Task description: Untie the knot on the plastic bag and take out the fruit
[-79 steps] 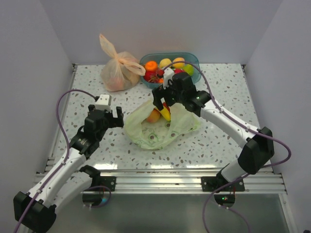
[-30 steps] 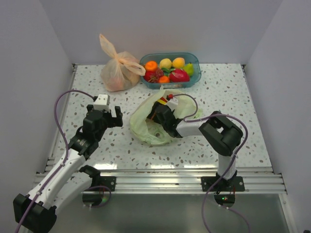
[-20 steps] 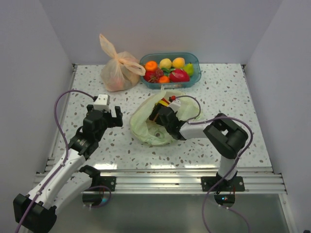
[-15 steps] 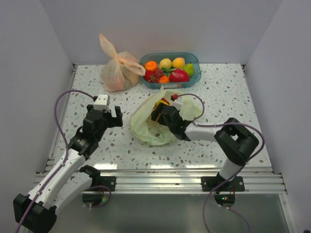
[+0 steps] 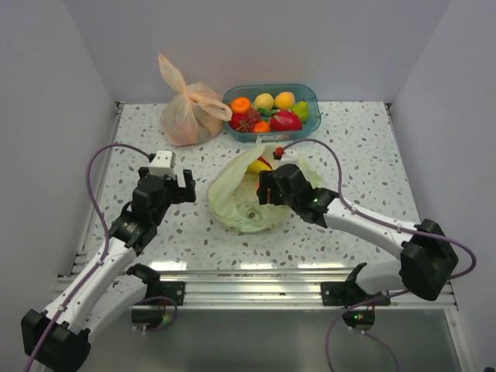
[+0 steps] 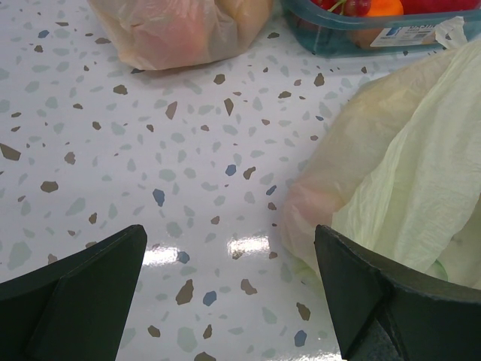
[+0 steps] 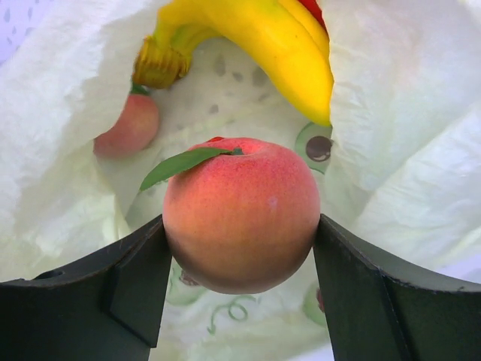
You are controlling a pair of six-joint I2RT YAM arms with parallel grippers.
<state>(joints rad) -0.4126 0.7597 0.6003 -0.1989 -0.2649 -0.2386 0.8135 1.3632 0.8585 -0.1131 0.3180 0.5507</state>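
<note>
The pale green plastic bag (image 5: pixel 232 203) lies open on the table, and its knot is out of view. My right gripper (image 5: pixel 266 191) hovers at the bag's mouth, shut on a pink-orange peach (image 7: pixel 240 214) with a green leaf. Below it, inside the bag (image 7: pixel 68 113), lie a yellow banana bunch (image 7: pixel 255 37) and a second peach (image 7: pixel 128 124). The banana (image 5: pixel 258 165) also shows from above. My left gripper (image 5: pixel 184 184) stands open and holds nothing, just left of the bag (image 6: pixel 421 173); in its wrist view the left gripper (image 6: pixel 229 241) frames bare table.
A tied peach-orange bag (image 5: pixel 190 112) sits at the back left, seen as the orange bag (image 6: pixel 173 30) ahead of the left wrist. A blue basket (image 5: pixel 310 93) with several fruits stands behind the green bag, its wall (image 6: pixel 361 41) close to the bag.
My right arm has swung its elbow out to the right and drawn back, the gripper rising from inside the bag with the peach. The left arm has not moved.
</note>
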